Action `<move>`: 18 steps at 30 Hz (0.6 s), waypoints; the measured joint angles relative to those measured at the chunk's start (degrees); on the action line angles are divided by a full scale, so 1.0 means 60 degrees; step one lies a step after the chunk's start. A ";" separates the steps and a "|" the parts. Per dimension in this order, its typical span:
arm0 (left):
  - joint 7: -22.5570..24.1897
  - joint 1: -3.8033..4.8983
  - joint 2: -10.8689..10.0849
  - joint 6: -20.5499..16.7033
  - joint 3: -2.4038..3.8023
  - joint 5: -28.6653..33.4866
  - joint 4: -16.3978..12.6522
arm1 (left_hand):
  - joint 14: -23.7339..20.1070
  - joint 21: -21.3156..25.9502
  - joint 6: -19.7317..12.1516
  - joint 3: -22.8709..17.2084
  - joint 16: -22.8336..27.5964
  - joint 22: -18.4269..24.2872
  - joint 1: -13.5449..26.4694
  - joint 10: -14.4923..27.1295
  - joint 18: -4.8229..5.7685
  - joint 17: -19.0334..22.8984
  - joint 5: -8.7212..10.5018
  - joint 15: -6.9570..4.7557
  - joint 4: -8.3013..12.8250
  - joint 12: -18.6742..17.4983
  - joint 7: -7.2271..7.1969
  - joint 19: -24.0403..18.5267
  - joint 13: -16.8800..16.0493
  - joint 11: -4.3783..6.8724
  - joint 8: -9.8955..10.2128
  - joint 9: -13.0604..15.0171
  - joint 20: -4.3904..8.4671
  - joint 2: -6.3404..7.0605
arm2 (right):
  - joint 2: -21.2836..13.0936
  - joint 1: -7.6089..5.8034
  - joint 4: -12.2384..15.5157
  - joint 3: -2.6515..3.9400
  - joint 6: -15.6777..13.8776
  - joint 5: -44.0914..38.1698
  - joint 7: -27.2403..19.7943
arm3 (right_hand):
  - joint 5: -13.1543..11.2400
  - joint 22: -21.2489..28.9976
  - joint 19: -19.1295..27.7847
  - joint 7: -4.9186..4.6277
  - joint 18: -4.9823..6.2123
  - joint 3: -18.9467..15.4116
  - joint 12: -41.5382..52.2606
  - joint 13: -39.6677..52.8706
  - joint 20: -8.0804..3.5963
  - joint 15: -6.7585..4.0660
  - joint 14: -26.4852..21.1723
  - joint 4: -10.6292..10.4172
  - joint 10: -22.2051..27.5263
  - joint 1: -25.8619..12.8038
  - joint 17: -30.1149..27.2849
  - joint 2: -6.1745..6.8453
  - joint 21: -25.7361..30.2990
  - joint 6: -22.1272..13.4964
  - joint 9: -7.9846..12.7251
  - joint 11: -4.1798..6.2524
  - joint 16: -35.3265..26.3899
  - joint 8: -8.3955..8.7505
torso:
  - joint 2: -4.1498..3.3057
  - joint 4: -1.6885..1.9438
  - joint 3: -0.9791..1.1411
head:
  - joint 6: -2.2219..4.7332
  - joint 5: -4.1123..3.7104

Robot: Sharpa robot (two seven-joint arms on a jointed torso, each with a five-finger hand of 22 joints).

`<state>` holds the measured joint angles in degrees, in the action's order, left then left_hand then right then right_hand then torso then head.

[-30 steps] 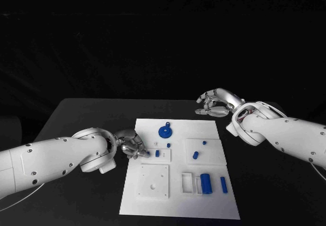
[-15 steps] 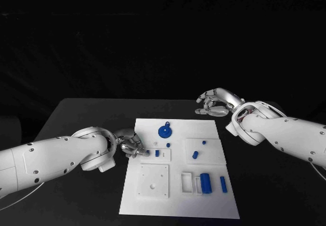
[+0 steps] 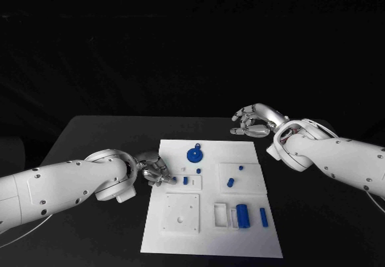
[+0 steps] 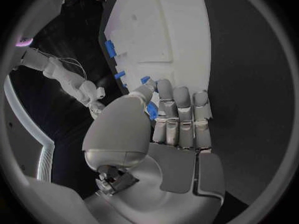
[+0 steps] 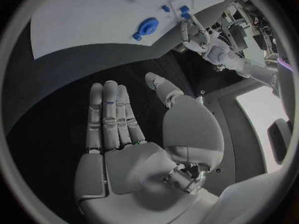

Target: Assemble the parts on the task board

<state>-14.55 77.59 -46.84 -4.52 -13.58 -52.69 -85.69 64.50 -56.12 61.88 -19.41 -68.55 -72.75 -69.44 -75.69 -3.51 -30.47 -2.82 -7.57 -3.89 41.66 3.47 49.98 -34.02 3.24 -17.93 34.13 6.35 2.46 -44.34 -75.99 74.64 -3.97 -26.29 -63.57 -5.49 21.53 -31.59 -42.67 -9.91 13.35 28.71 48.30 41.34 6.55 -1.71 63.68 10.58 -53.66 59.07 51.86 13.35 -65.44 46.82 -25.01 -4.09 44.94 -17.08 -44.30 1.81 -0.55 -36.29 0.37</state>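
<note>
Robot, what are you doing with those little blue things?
The left hand is at the left edge of the white board, pinching a small blue piece in its fingers. The right hand hovers open over the table behind the board, holding nothing. Other blue pieces, like the round one, lie on the board.

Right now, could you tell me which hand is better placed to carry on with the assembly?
Probably the left hand: it is at the task board's left edge and pinches a small blue part. The right hand hangs empty beyond the board's far corner.
</note>
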 measured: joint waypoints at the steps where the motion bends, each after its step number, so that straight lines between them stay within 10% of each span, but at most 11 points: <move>1: 0.0000 0.0001 0.0000 0.0012 0.0000 0.0007 0.0002 | 0.0000 0.0000 -0.0013 0.0000 0.0000 -0.0003 0.0000 -0.0010 0.0000 0.0000 0.0000 0.0000 -0.0001 0.0000 0.0013 0.0000 0.0000 -0.0010 0.0001 -0.0001 0.0000 0.0000 | 0.0000 0.0000 -0.0002 0.0000 0.0000 0.0000 0.0000 | 0.0000 0.0000 0.0000 0.0001 0.0000 0.0000 0.0000 0.0000 0.0000 0.0000 0.0000 0.0000 0.0000 0.0000 0.0001 0.0000 0.0000 0.0001 0.0000 0.0000 0.0000 0.0000 | 0.0000 0.0000 0.0000 | -0.0001 0.0000; 11: 0.0009 0.0003 0.0000 0.0050 0.0003 0.0110 0.0002 | 0.0000 0.0048 -0.0525 -0.0006 0.0036 -0.0045 -0.0125 0.0131 -0.0001 -0.0013 0.0000 0.0003 0.0045 -0.0037 0.0149 -0.0001 -0.0060 -0.0147 0.0363 -0.0156 0.0000 0.0112 | 0.0007 0.0018 -0.0010 0.0000 0.0001 0.0001 0.0000 | 0.0000 0.0001 0.0000 0.0004 -0.0001 0.0000 0.0000 -0.0002 0.0000 0.0000 0.0000 0.0000 0.0000 0.0000 0.0000 0.0000 0.0000 0.0004 0.0001 0.0000 0.0000 0.0000 | -0.0001 -0.0002 0.0002 | -0.0002 0.0012; 18: -0.0002 0.0004 -0.0006 0.0052 0.0001 0.0153 0.0008 | 0.0004 0.0123 -0.0543 0.0090 0.0074 -0.0055 0.0109 0.0131 -0.0002 -0.0024 -0.0009 0.0008 -0.0057 -0.0045 0.0166 0.0019 -0.0108 -0.0147 0.0438 -0.0186 0.0020 0.0819 | 0.0003 0.0025 -0.0010 0.0000 0.0002 0.0001 0.0000 | 0.0000 -0.0008 0.0000 0.0005 -0.0001 0.0000 0.0000 -0.0010 0.0000 0.0000 0.0000 0.0000 0.0000 0.0000 0.0000 0.0000 0.0000 0.0005 0.0001 0.0000 0.0000 0.0000 | -0.0001 -0.0005 0.0005 | 0.0006 0.0019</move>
<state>-14.57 77.62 -46.87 -4.21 -13.57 -51.77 -85.64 64.53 -55.38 58.63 -18.87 -68.11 -73.08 -68.79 -74.90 -3.52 -30.61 -2.87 -7.52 -4.23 41.39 4.47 50.10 -34.67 2.36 -15.30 33.02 6.47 7.37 -44.32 -75.84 74.59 -3.97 -26.28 -63.56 -5.49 21.52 -31.63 -42.67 -9.88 13.34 28.71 48.30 41.28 6.55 -1.71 63.68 10.58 -53.66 59.07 51.86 13.35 -65.44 46.85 -25.00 -4.09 44.94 -17.08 -44.30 1.77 -0.52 -36.25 0.48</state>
